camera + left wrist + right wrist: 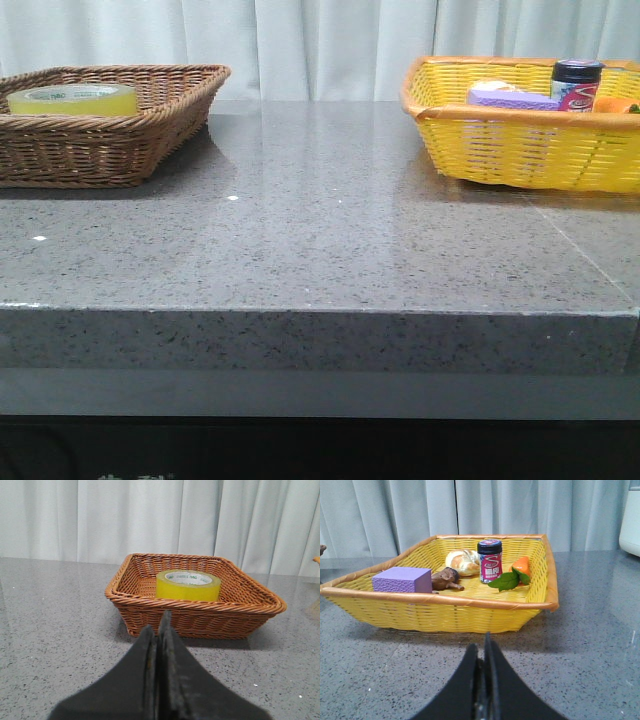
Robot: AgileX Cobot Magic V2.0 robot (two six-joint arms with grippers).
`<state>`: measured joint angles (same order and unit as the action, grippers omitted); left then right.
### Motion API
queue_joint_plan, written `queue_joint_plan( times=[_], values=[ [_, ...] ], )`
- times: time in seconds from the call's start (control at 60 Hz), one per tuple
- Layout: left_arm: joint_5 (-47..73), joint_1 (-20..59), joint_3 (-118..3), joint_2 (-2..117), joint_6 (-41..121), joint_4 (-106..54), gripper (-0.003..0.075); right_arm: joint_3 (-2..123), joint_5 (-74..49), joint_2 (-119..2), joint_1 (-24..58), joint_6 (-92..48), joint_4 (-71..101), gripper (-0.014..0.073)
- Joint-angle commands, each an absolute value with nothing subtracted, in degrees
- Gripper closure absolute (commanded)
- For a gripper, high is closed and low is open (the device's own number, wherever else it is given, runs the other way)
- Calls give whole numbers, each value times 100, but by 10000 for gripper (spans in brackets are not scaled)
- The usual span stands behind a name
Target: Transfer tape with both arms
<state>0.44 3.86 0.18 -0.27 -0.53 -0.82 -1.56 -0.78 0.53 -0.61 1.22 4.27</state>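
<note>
front view: a yellow roll of tape (pixel 72 99) lies flat in the brown wicker basket (pixel 110 150) at the left of the grey counter (pixel 320 250); at the right a yellow basket (pixel 520 150) holds a purple block (pixel 513 99) and a dark-lidded jar (pixel 577 85). the stone between the two baskets is bare.

left wrist view: the left gripper (pixel 161 630) hangs over the counter just short of the brown basket, its fingers pressed together with nothing between them; the tape sits near the basket's middle, core upward.

right wrist view: the right gripper (pixel 483 655) faces the yellow basket, fingers likewise closed on nothing. inside are the block, a bread roll (pixel 462 562), a small brown figure (pixel 445 579), the jar and an orange piece with green leaves (pixel 512 576).

this fits either the tape waiting to leave the brown basket or having been set down there; which, the scene does not settle. any grasp would need the fingers spread and the wicker rim cleared.
</note>
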Motion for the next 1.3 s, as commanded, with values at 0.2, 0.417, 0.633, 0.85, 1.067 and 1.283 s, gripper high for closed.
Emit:
queue_joint_plan(
  times=[0.2,0.417,0.633,0.85,1.067,1.283],
  values=[
    [-435,375,62,-128,-110,-88,741,-120,404,189,-114,108,361,661],
    [-435,375,62,-128,-110,-88,741,-120,404,189,-127,108,361,661],
    [-435,375,62,-128,-110,-88,741,-120,404,189,-180,108,361,661],
    [-435,375,62,-128,-110,-88,741,-120,404,189,-190,108,361,661],
    [-435,375,62,-128,-110,-88,741,-120,404,189,-205,108,361,661],
    [-435,375,62,-128,-110,-88,741,-120,399,189,-219,108,361,661]
  ],
)
